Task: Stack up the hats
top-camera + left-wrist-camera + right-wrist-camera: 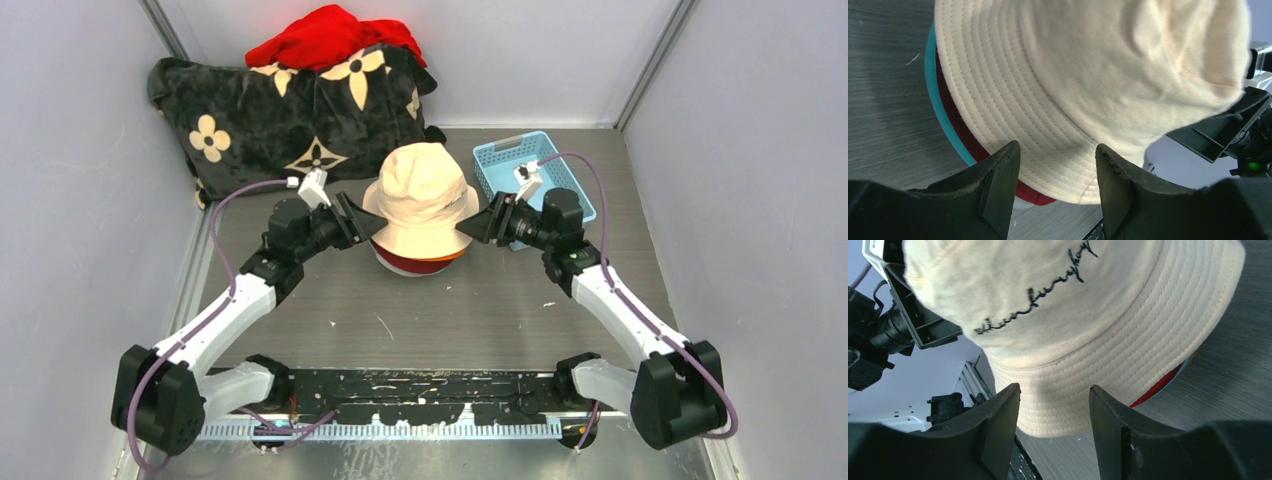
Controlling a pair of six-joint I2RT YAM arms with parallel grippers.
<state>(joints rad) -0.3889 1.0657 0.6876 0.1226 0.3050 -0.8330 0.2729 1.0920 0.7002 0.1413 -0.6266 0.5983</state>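
A cream bucket hat sits on top of a stack of hats at the table's middle. Under its brim show a red hat's edge and, in the left wrist view, a teal brim and a maroon brim. The cream hat bears black script in the right wrist view. My left gripper is open just left of the brim, its fingers apart and empty. My right gripper is open just right of the brim, holding nothing.
A black blanket with cream flower marks lies at the back left with a bright red cloth heap on it. A light blue basket stands behind the right gripper. Grey walls close in on both sides.
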